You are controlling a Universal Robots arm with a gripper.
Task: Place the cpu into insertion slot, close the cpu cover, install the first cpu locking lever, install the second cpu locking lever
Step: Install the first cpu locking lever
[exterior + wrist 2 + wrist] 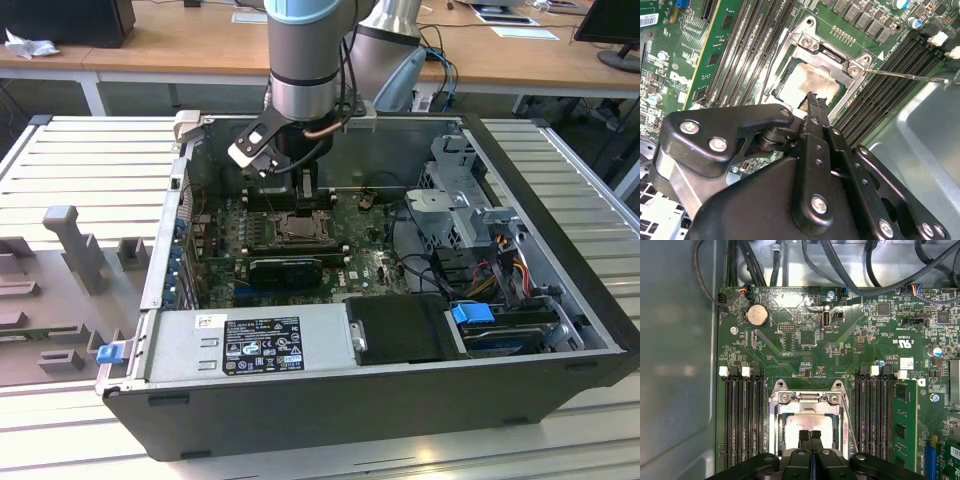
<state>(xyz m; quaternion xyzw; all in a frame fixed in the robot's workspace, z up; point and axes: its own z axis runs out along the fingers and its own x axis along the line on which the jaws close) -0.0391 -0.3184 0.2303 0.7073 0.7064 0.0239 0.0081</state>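
The cpu (805,422) lies in the insertion slot (300,228), its pale face (807,82) showing through the window of the cpu cover (807,397). The silvery cover frame (837,62) lies flat over the socket. One thin locking lever (905,76) sticks out from the socket's corner over the memory slots, and in the first wrist view a lever rod (848,422) runs along the cover's side. My gripper (808,436) hangs right over the cpu's face with its black fingers (813,107) pressed together and nothing between them. Whether the tips touch the chip I cannot tell.
Long black memory slots (742,415) flank the socket on both sides. The computer case's metal wall (677,365) stands close by, and cables (840,270) run along the board's edge. A drive cage (465,205) and the power supply (250,345) fill the case's other parts.
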